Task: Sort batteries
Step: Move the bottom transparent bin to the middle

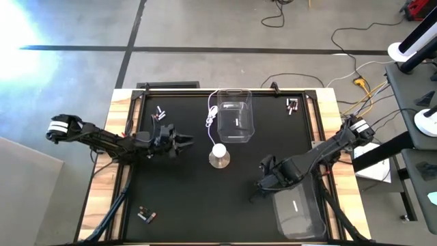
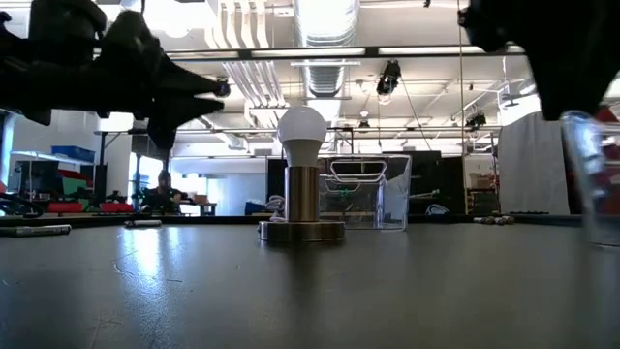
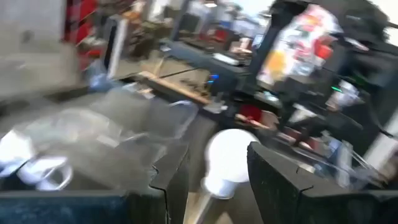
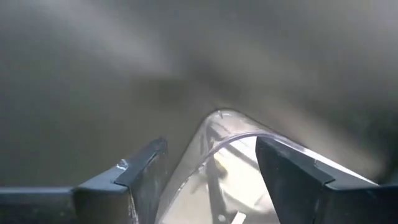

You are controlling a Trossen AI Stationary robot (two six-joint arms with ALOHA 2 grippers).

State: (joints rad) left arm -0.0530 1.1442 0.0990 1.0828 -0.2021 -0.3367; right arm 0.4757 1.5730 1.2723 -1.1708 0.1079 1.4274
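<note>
Black table point(image 1: 225, 198): small cylindrical batteries point(image 1: 292, 104) scattered near corners. Right gripper point(image 4: 208, 165) gripping rim of near-right clear plastic bin point(image 1: 295, 215), probably just dropped one. Left gripper point(image 1: 184, 143) parted, empty. Next: lift and move the bin.

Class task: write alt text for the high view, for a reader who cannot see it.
Two dark robot arms reach over a black table; the left gripper and right gripper flank a bulb-shaped lamp. Clear bins and scattered batteries surround them.
</note>
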